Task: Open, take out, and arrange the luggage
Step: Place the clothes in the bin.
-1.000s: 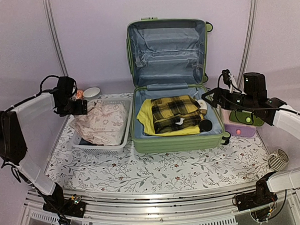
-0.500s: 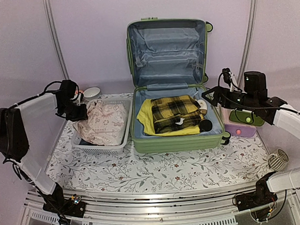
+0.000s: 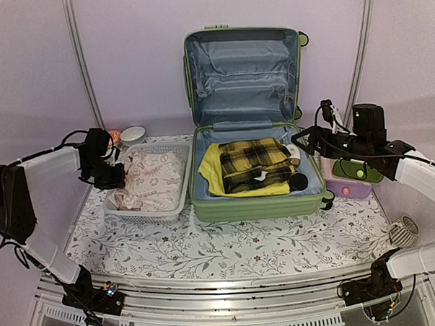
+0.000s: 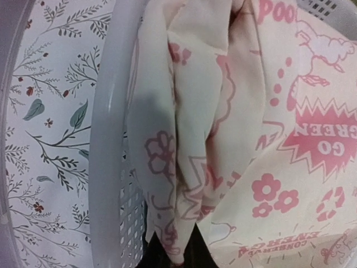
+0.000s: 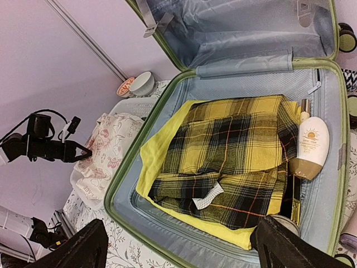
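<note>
The light-green luggage lies open mid-table, its lid upright against the back wall. In it a yellow plaid shirt lies folded on a plain yellow garment, next to a cream bottle. My right gripper hangs open above the luggage's right rim, its fingers apart over the shirt. My left gripper is at the left edge of the white basket. It looks shut on a fold of the cream-and-pink printed cloth, which tapers into the jaws and hides the fingertips.
The printed cloth fills the basket, whose rim runs beside the gripper. A small bowl stands behind the basket. A white-green-purple box sits right of the luggage, and a round white object lies near the right edge.
My left gripper has dropped down and toward the table's front, at the basket's edge and closed from wide open. The printed cloth has sunk flatter into the basket. The right arm has stayed still.
</note>
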You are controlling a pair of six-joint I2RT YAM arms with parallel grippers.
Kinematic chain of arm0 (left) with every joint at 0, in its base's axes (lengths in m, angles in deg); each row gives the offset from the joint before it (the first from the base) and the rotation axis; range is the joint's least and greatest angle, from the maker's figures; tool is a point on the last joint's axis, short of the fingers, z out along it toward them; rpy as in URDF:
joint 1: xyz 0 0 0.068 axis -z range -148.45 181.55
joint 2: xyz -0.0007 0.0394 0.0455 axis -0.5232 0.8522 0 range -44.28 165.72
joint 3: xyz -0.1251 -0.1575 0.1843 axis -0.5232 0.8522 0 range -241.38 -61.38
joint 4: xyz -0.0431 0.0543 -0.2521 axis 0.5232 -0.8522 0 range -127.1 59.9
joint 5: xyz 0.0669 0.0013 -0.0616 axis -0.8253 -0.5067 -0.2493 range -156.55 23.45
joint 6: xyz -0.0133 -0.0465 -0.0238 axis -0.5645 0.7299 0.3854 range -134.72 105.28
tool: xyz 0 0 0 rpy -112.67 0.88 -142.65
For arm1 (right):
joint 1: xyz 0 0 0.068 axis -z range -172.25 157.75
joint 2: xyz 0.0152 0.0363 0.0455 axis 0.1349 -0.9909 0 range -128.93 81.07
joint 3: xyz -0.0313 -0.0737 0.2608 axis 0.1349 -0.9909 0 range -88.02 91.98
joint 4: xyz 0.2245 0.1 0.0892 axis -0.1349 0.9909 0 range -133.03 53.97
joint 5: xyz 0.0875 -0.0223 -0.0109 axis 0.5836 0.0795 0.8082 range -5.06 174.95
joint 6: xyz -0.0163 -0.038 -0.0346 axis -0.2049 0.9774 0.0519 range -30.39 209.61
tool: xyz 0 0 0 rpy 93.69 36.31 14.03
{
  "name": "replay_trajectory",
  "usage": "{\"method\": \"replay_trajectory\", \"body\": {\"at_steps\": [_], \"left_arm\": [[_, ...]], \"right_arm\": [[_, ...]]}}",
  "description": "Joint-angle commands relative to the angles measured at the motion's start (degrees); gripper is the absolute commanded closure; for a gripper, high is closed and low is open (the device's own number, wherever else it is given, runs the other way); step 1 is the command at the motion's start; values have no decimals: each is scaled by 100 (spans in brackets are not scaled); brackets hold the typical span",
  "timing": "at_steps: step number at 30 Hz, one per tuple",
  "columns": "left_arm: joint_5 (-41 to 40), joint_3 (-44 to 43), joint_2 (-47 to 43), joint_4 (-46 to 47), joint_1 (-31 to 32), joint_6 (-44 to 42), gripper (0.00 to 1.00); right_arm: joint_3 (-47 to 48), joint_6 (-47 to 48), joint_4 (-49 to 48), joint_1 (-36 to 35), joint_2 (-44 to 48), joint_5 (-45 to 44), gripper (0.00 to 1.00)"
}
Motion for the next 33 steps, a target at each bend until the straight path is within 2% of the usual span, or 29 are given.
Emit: {"method": "replay_trajectory", "body": {"at_steps": [1,3,4,6,8,12,17,19,24,25,30,33], "left_arm": [[-267,176,404,-159,81,168,90],[-565,153,394,-190,151,211,81],[-717,124,324,-231,184,231,74],[-836,27,109,-306,235,222,53],[-865,-133,-172,-382,332,221,39],[-979,-534,-715,-598,619,246,27],[-1330,-1067,-945,-692,1073,229,19],[-1160,-1053,-967,-417,1178,152,23],[-219,-941,-787,498,1201,97,95],[-204,-993,-680,568,1197,78,100],[-864,-1450,121,597,1117,-93,100],[-924,-1820,742,628,983,-198,100]], "right_arm": [[90,-22,-110,-39,50,46,6],[54,-7,-101,-37,101,17,6],[38,-7,-101,-38,129,7,6],[1,-2,-91,-39,173,-2,6],[-11,17,-76,-37,197,-24,6],[-6,15,-86,-37,186,-29,6],[-9,-8,-101,-37,151,-12,6],[-24,-11,-101,-37,140,-12,6],[-9,-33,-93,-39,120,-1,6],[-10,-33,-86,-39,127,-7,6],[-28,-34,-13,-37,177,-66,6],[-8,-25,26,-38,195,-112,6]]}}
